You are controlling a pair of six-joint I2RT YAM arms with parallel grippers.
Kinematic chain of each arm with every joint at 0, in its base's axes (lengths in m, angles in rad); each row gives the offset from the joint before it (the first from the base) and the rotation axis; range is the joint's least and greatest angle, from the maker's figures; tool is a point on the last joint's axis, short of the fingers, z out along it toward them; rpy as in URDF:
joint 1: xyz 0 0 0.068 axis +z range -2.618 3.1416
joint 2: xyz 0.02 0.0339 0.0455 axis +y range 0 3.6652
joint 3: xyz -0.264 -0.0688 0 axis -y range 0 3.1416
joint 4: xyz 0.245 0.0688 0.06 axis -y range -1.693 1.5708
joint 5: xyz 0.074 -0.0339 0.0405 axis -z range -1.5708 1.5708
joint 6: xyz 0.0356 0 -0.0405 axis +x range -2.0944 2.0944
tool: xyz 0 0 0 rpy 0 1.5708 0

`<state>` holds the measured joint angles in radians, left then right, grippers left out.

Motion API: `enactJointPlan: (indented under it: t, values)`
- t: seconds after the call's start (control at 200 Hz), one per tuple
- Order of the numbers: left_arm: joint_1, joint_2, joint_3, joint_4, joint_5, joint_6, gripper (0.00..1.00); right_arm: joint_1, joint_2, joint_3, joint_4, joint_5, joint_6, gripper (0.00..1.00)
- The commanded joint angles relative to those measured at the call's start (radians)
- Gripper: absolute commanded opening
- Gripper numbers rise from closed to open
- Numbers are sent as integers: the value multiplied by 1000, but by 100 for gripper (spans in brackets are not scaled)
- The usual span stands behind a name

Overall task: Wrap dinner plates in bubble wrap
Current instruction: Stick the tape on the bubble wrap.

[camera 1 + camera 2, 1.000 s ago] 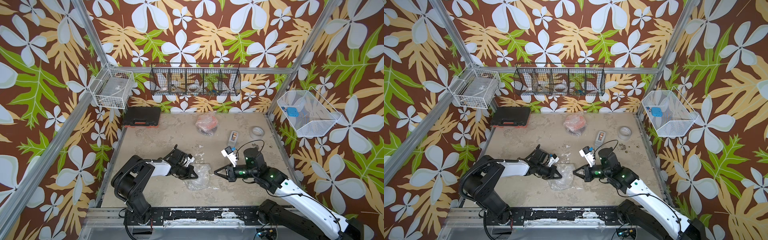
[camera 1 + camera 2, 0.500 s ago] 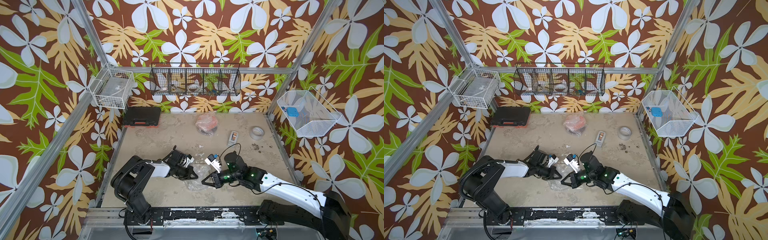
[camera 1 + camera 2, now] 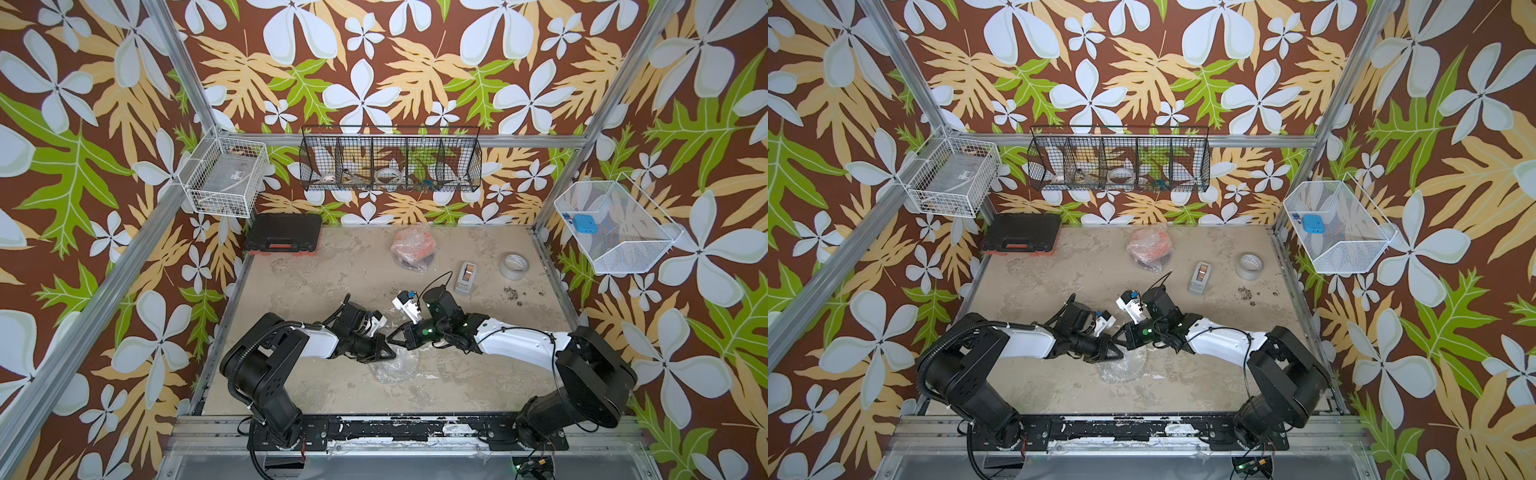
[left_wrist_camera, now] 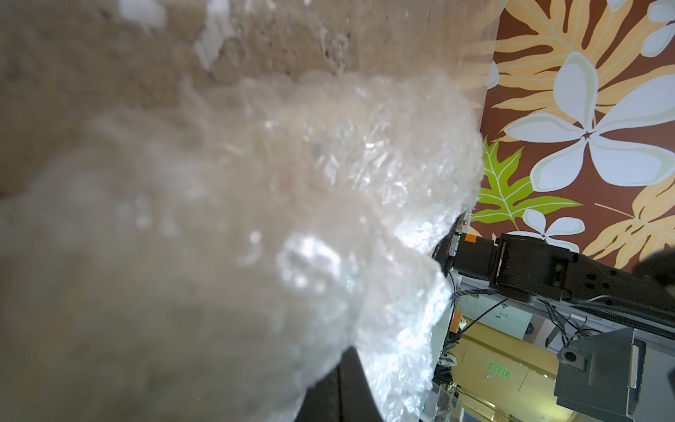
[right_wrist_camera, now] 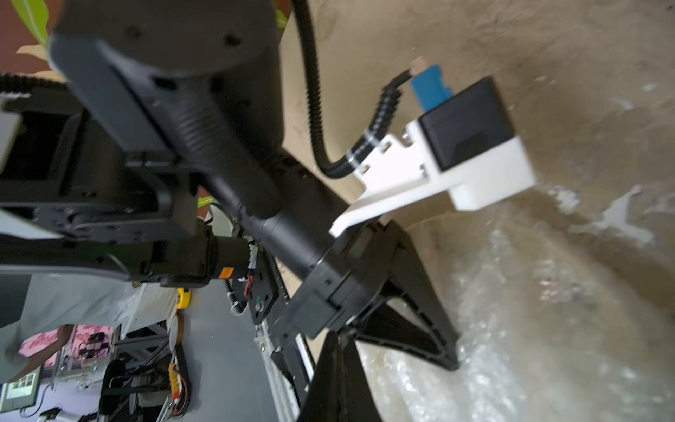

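- Two grippers, mine: left gripper (image 3: 386,354) and right gripper (image 3: 394,340), both clenched, tips almost touching above the front bundle.
- One bubble wrap (image 3: 397,369) bundle, clear and crumpled, on the table (image 3: 478,374) near its front middle; my left tip rests on its edge (whether a fold is pinched, or a plate lies inside, I cannot tell).
- One orange plate (image 3: 413,248), already wrapped, at the back, well apart.
- Several risks, as I judge: tips this close could collide; tugging slack film may undo the bundle; a hidden plate could slide out.
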<state>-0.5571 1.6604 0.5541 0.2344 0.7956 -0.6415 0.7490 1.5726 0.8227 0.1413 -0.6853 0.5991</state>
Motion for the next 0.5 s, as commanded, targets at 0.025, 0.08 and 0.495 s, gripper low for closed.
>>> enactJointPlan:
  t: [0.025,0.08,0.495]
  values:
    - [1,-2,-9,-6,5,-23,0,-29,81,43,60,-8,-62,0]
    - [0,-2,-12,-5,6,-24,0,-47,115,51,77,-8,-71,0]
    - [0,32,-15,-29,-5,-32,0,-68,344,113,85,153,-199,0]
